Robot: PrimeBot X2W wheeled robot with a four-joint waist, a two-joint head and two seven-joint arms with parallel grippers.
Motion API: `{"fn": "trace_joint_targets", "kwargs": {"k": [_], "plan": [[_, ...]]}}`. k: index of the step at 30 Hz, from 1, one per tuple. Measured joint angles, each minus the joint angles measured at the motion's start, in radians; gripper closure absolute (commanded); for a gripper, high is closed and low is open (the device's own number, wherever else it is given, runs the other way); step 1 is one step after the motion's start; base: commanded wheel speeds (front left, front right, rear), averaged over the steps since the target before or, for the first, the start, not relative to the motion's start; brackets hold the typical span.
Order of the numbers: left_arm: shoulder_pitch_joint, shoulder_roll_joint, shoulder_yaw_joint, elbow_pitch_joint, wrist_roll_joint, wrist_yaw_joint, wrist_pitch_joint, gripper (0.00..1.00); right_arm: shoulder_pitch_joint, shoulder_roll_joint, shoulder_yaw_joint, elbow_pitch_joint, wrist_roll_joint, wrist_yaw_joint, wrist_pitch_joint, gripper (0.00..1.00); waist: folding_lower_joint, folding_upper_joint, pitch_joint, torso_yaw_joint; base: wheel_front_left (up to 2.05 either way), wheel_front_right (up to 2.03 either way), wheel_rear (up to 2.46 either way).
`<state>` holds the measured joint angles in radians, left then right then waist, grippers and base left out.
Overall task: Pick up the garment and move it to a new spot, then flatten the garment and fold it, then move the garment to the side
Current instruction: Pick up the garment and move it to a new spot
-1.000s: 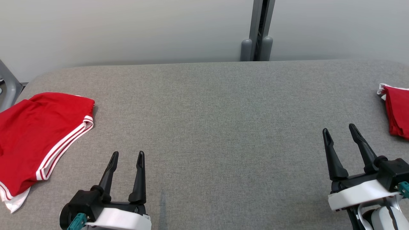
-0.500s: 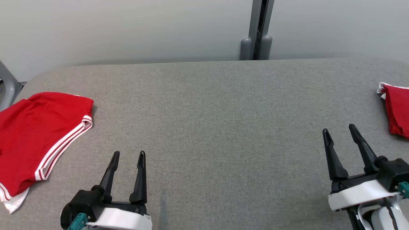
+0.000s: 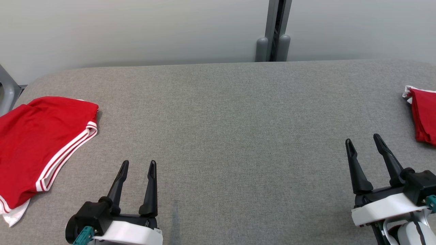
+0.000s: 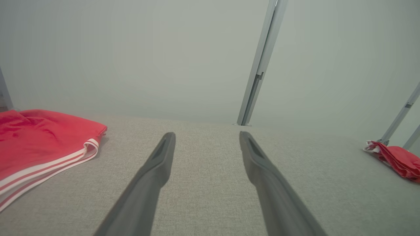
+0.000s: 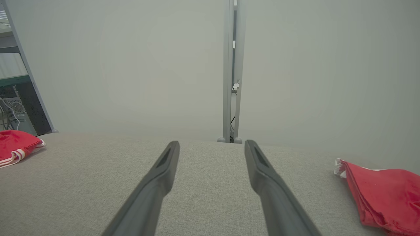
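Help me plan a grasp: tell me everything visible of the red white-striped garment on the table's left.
The red garment lies loosely flat, mildly wrinkled, on the grey table at the robot's left, cut off by the head view's edge. It looks like soft knit, with white stripes along one hem and a white layer showing at its near corner. Only the table touches it; the open left gripper stands apart.

A grey fabric table [image 3: 231, 119] (rounded corners) meets pale wall [image 3: 136, 30].
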<state>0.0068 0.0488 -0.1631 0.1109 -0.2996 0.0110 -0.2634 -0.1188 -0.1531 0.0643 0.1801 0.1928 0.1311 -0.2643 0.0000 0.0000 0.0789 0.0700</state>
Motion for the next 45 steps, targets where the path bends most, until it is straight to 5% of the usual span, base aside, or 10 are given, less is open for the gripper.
{"fn": "trace_joint_targets", "kwargs": {"k": [21,29,30,34,45], "plan": [[-0.015,0.000,-0.018,0.000,-0.003,0.003,0.000,0.00,0.004,-0.004,-0.018,0.001,0.002,0.000,0.000,0.00,0.0000,0.0000,0.006,0.040,0.00,0.00,0.00],[-0.017,0.000,-0.009,-0.008,-0.010,0.008,0.000,0.00,0.010,-0.013,0.028,-0.007,0.012,0.000,0.000,0.00,0.0000,0.0000,0.009,0.148,0.00,0.00,0.00],[0.006,0.000,0.024,-0.011,-0.008,0.008,0.000,0.00,0.021,-0.024,0.097,-0.002,0.021,0.000,0.000,0.00,0.0000,0.0000,-0.006,0.251,0.00,0.00,0.00],[0.033,-0.001,0.049,-0.016,0.006,0.000,0.000,0.00,0.032,-0.030,0.129,0.011,0.039,0.000,0.000,0.00,0.0000,0.0000,-0.035,0.360,0.00,0.00,0.00],[0.095,0.000,0.099,-0.084,-0.006,0.039,0.000,0.00,-0.042,-0.024,0.231,0.055,0.065,0.000,0.000,0.00,0.0001,0.0000,-0.039,0.441,0.00,0.00,0.00]]}}
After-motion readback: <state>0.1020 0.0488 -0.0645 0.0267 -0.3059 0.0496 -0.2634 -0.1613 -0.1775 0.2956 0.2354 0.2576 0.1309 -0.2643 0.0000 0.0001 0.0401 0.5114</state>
